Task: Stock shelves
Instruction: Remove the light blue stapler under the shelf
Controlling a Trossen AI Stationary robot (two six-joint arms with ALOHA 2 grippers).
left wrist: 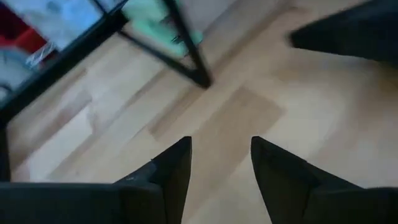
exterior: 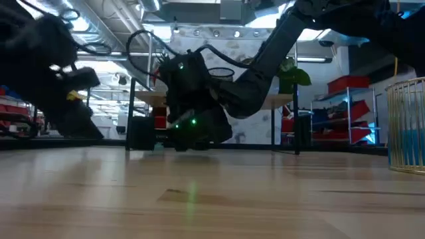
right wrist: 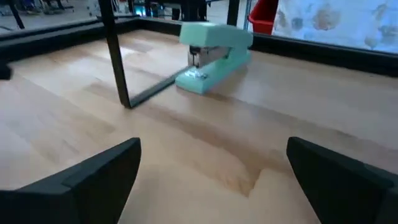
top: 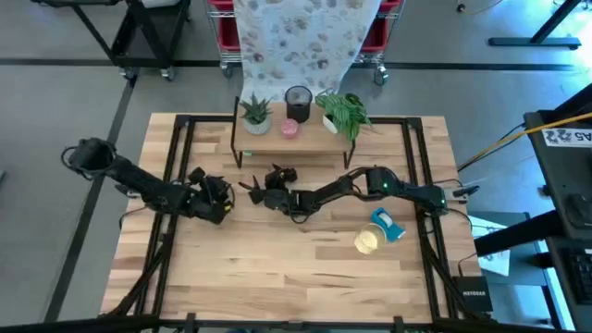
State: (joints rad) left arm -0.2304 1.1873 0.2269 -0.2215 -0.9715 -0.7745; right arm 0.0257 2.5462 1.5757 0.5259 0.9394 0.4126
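Shelves (top: 296, 141) at table's far edge, top already carrying two potted plants, dark jar, pink cup. Mint stapler (right wrist: 213, 55) sits on table under rack, just beside a black leg.

Right gripper (top: 270, 188) low in front of rack, fingers spread wide, empty. Left gripper (top: 215, 197) near it, narrower gap, also empty.

Risks, imo:
- right fingers clip rack leg reaching in, shove whole rack
- two grippers crowd each other
- wire basket (top: 387, 225) thing at right, can't really tell, untouched
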